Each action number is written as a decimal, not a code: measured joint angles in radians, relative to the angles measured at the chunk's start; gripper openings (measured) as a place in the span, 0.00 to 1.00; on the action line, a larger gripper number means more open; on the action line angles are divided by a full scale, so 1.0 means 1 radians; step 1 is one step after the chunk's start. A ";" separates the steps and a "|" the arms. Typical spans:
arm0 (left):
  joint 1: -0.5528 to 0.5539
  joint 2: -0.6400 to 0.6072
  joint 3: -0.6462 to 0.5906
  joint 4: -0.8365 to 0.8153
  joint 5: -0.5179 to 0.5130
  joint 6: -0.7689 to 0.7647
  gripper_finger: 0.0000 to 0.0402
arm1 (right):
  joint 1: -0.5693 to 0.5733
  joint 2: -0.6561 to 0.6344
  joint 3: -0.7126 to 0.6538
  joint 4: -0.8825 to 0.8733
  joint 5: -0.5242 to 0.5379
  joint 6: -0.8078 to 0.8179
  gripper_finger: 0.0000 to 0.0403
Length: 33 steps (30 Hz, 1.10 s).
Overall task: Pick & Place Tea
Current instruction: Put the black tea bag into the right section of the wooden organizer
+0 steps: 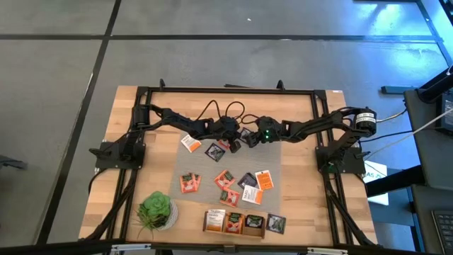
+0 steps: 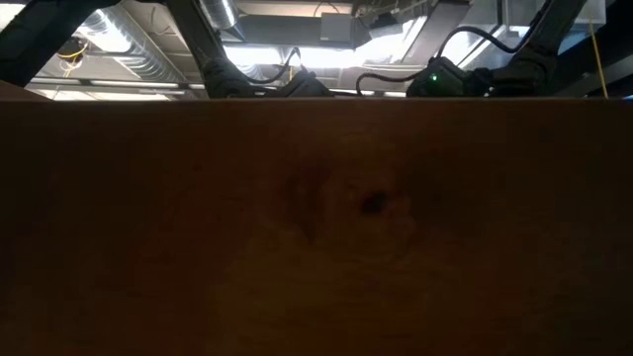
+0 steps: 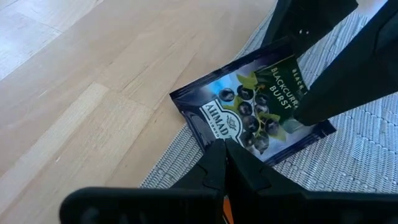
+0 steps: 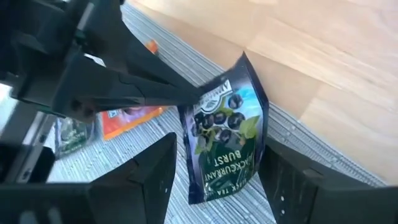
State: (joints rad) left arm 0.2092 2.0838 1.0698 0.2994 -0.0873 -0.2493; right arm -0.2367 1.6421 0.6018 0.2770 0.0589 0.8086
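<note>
The left tool is pinching the blackcurrant sachet shut at its corner, near the mat's twelve o'clock edge. The right tool is straddling it, half open; closing off-centre risks crumpling or tugging it loose.

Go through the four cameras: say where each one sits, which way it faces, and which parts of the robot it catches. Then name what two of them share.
High: overhead, straight down on the table; both arms.
Low: at table-top height, mostly blocked by a wooden board; arms above.
Left wrist: faces the blackcurrant sachet, pinched by the shut left gripper.
Right wrist: faces that sachet between the open right gripper fingers.
Shared: both wrist views show that sachet over the grey mat.
</note>
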 joint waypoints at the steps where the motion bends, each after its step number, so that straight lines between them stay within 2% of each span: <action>1: 0.000 0.000 0.000 0.000 0.000 0.000 0.01 | 0.000 0.000 0.000 -0.003 0.000 0.000 0.53; 7: 0.000 0.000 0.000 0.000 0.000 0.000 0.01 | 0.000 0.000 0.000 -0.011 0.000 -0.002 0.46; 24: -0.002 0.000 -0.001 0.011 -0.017 0.015 0.01 | 0.000 -0.022 -0.001 -0.051 0.004 -0.127 0.03; 29: -0.002 -0.017 -0.002 0.013 0.048 0.026 0.01 | 0.002 -0.081 -0.001 -0.111 0.000 -0.187 0.02; 33: 0.006 -0.073 -0.010 -0.046 0.114 0.035 0.02 | 0.000 -0.152 -0.001 -0.184 0.023 -0.255 0.01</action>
State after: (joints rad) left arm 0.2151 2.0105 1.0603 0.2536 0.0263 -0.2142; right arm -0.2367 1.4900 0.6010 0.0929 0.0817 0.5537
